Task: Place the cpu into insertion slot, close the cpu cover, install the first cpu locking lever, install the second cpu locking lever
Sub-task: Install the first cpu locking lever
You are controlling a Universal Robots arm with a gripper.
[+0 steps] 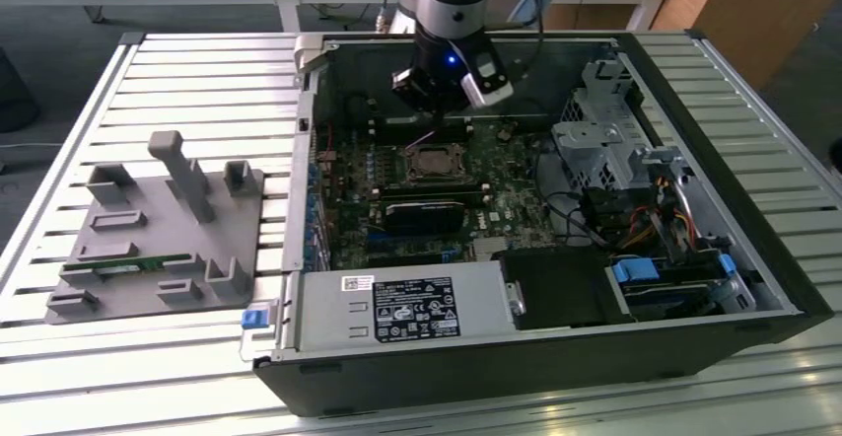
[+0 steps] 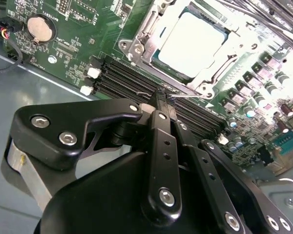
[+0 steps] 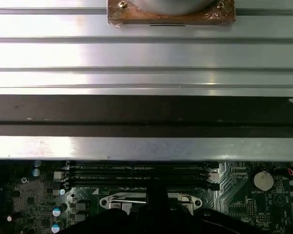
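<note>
Open desktop computer case (image 1: 736, 288), black sheet steel, lying on a ribbed aluminium worktop (image 1: 105, 81). A grey moulded plastic fixture (image 1: 145, 249) with upright posts rests on the slats at the exterior view's left. The green motherboard carries the insertion slot (image 1: 412, 165), a square socket with a silver rim, next to the long black memory slots (image 2: 122, 78) and well apart from the round, shiny coin cell (image 2: 40, 28). The cpu (image 2: 193, 41), a flat square chip with a smooth, pale silvery-grey metal top, sits inside the slot. The cpu cover (image 2: 149, 31), a thin bright steel frame with a large window, lies flat over the chip's edges. The hand (image 2: 161, 100), of matt black linked bars joined by bright screws, is narrow, with its tips together. They rest at a thin steel wire lever (image 2: 190, 96) between the socket and the memory slots. Whether they pinch the wire cannot be told.
</note>
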